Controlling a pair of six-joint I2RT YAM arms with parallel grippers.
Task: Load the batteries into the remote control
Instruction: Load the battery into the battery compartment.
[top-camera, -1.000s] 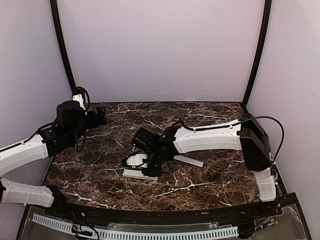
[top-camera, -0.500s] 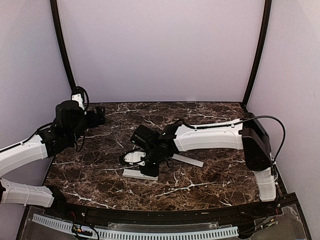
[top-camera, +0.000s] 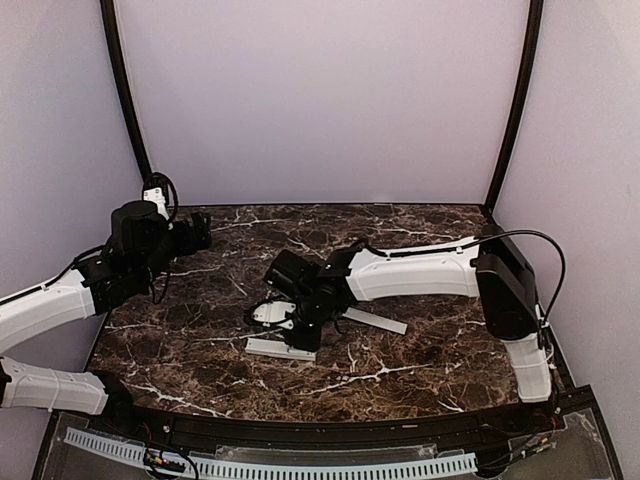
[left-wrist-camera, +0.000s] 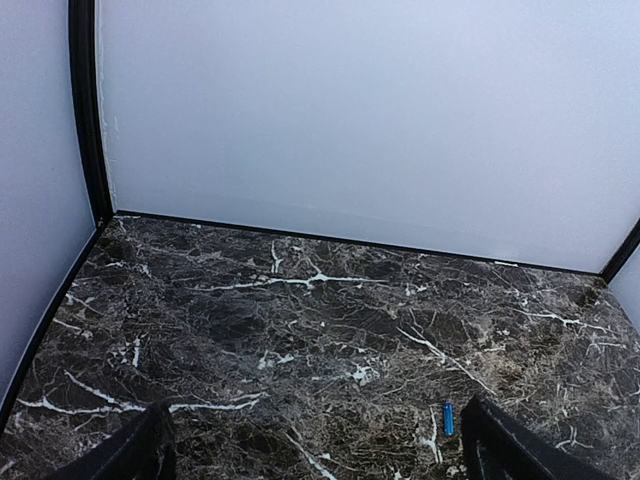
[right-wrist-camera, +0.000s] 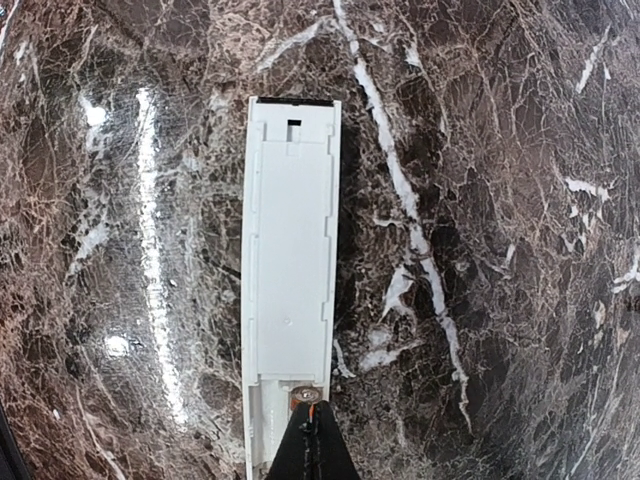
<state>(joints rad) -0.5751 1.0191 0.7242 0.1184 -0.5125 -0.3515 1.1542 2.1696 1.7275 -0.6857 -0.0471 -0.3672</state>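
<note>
Now the right jaws have closed on nothing above one end of the remote control (right-wrist-camera: 290, 270), mid-surface (top-camera: 420, 370), its slot holding a battery at the jaw tips, while a blue battery (left-wrist-camera: 448, 418) lies loose and the left jaws gape wide.

Dark marble table (top-camera: 420, 360), pale walls (top-camera: 320, 100)

Marble top, pale walls, blk frame: what sits round my jaws.
Tabletop (top-camera: 200, 340) = dark brown marble w/ white veins, directly under R jaws, below & ahead of L jaws, running fwd to back wall (left-wrist-camera: 350, 120), plain pale lilac, well ahead of both. L post (top-camera: 127, 100), blk, far-L corner beyond L jaws; nothing at its foot. R post (top-camera: 514, 100), blk, far-R, well past R jaws. White slotted strip (top-camera: 270, 468) along near edge, well behind both.
</note>
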